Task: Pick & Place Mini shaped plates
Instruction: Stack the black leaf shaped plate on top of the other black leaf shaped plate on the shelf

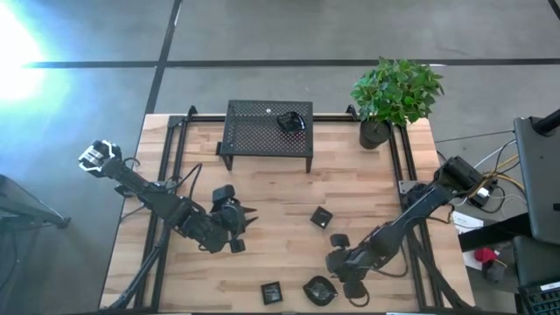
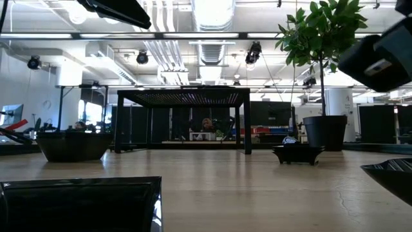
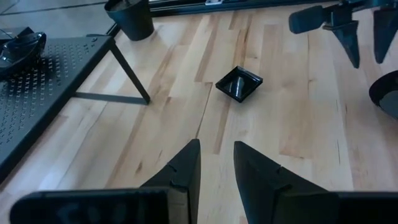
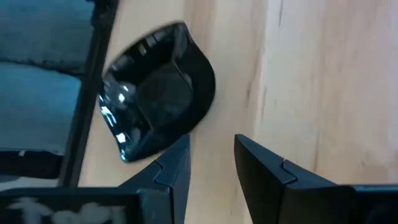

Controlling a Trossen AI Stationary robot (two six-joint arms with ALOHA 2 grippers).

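Several mini shaped plates, small and glossy black, lie on the wooden table. A square one (image 1: 321,218) (image 3: 238,83) rests flat in the middle, another square one (image 1: 271,291) near the front edge, and a rounded leaf-like one (image 1: 319,290) (image 4: 155,93) beside it. One more (image 1: 291,121) sits on top of the black mesh stand (image 1: 267,131). My right gripper (image 1: 336,278) (image 4: 211,155) is open and points steeply down, its fingers just beside the rounded plate's rim with nothing between them. My left gripper (image 1: 243,219) (image 3: 216,158) hovers open left of centre, pointing at the middle square plate.
The plant pot (image 1: 376,131) stands at the far right corner, next to the stand. A black frame rail (image 1: 398,166) runs along the table's sides. Bare wood lies between the stand and the plates. The table's near edge is close behind the rounded plate.
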